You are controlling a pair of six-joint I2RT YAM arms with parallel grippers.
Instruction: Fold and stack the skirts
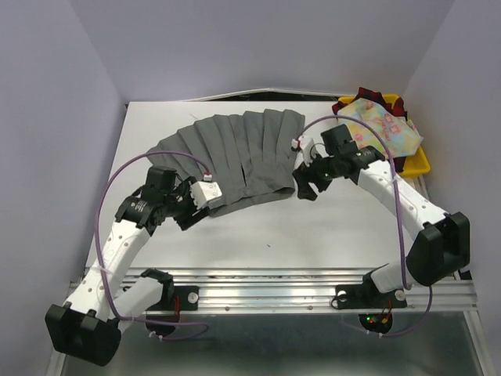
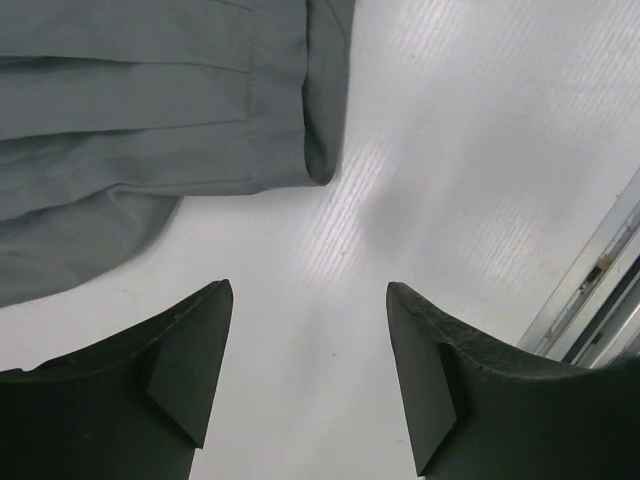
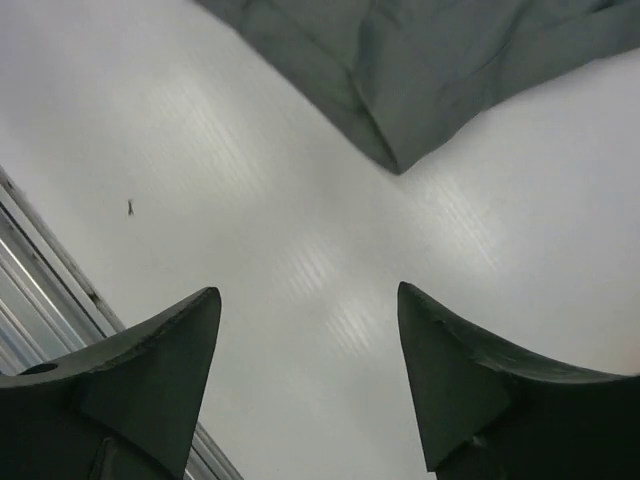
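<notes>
Nearest the arm bases, the left hand [image 1: 190,210] and the right hand [image 1: 304,186] hover well above the bench [image 1: 313,235], one at each near corner of the grey skirt [image 1: 235,153]. Both are spread and hold nothing. That placement looks deliberate: a hand at either end of the narrow near edge suits laying the cloth out flat, or taking both corners together for a fold.

The grey skirt lies fanned on the bench with its pleats running away from the arms and its wide edge farthest off. No fold is made in it yet, I judge, so the task is at an early stage.

At the far right a yellow tray [image 1: 419,163] holds the floral skirt [image 1: 381,125], heaped over the plaid skirt [image 1: 368,98], of which only a dark red edge shows. They seem to be parked there awaiting their turn.

The wrist views settle what the top view leaves unclear. The left hand [image 2: 310,300] has only bare bench between its fingers, and the skirt's banded corner [image 2: 130,110] lies just ahead, apart from them. The right hand [image 3: 310,300] likewise has its fingers wide, and the pointed corner [image 3: 450,60] ahead is untouched. Only the top view shows the skirt's whole shape, the tray and the other two skirts.
</notes>
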